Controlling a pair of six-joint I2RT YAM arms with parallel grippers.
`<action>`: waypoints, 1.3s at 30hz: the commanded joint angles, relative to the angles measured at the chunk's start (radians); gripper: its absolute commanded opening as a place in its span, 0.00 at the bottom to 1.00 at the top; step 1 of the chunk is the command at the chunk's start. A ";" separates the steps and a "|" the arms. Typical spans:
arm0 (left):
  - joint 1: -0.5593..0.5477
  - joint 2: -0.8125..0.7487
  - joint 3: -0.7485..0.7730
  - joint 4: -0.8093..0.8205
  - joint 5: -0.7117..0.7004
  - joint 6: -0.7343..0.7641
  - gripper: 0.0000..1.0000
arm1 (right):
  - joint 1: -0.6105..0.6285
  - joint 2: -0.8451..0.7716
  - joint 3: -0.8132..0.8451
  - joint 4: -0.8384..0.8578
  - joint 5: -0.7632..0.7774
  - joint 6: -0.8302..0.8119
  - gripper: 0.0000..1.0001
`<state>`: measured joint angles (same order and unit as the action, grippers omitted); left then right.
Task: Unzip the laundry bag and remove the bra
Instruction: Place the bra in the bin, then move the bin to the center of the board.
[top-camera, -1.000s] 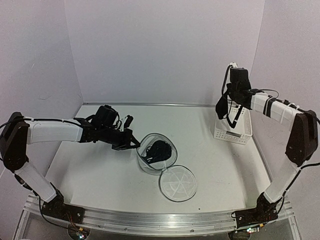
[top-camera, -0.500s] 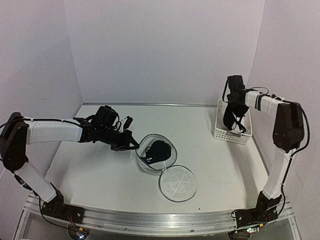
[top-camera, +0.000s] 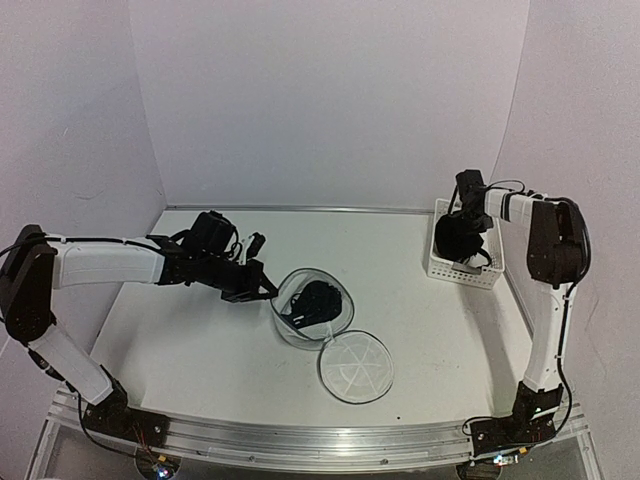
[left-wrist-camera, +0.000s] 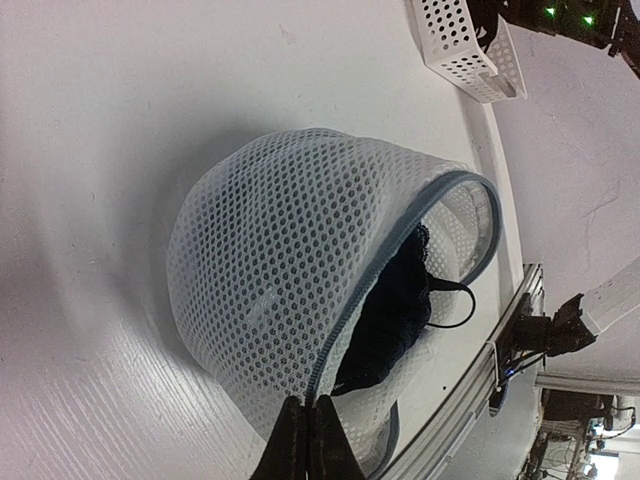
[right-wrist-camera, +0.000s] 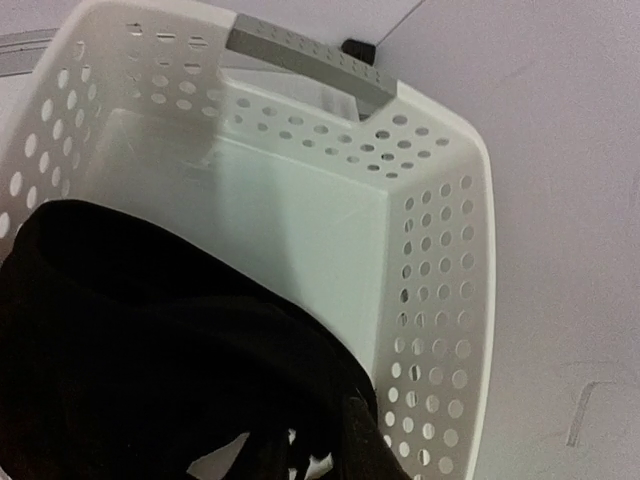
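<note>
Across the lower two thirds of the top view: white table (top-camera: 200, 350), pale walls behind.

Left arm (top-camera: 110, 265) comes in from the left edge and reaches toward the centre. Right arm (top-camera: 548, 250) stands along the right edge, its forearm bent left over the basket.

Upper right of the table: white plastic basket (top-camera: 470, 272) with round holes in its walls and a grey handle strip on the far rim. In the right wrist view the basket (right-wrist-camera: 440, 250) fills most of the frame.

Centre of the table: laundry bag (top-camera: 285, 312), white mesh with a dark rim, mouth open. Its round lid (top-camera: 355, 367) lies flat on the table just below and right of it, touching the bag's edge. In the left wrist view the laundry bag (left-wrist-camera: 270, 260) bulges as a dome, opening toward the right of the frame.

Bra (top-camera: 318, 300) sits inside the bag, dark against the mesh; in the left wrist view the bra (left-wrist-camera: 395, 310) shows a scalloped edge and a thin strap looping out at the mouth.

Black garment (top-camera: 460, 240) lies bunched in the basket, lower left of the right wrist frame (right-wrist-camera: 150, 340); kind not clear.

Left gripper (top-camera: 262, 288) is pinched tight on the bag's near rim, fingers (left-wrist-camera: 300, 440) together on the mesh.

Right gripper (top-camera: 462, 225) hangs over the basket at the black garment. One finger (right-wrist-camera: 355, 440) shows beside the cloth. It is opening.
</note>
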<state>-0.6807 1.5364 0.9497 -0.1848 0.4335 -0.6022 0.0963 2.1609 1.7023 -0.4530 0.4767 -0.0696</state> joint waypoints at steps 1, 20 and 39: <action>-0.003 -0.048 0.014 0.002 -0.007 0.009 0.00 | -0.013 -0.036 0.042 -0.007 -0.055 0.056 0.24; -0.003 -0.029 0.030 0.002 0.008 0.027 0.00 | 0.002 -0.359 -0.078 -0.029 -0.420 0.284 0.48; -0.003 -0.102 -0.024 0.003 -0.031 0.022 0.00 | 0.087 -0.093 -0.083 0.083 -0.366 0.486 0.52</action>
<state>-0.6807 1.4857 0.9325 -0.1890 0.4179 -0.5987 0.1822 2.0293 1.6051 -0.4358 0.0772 0.3630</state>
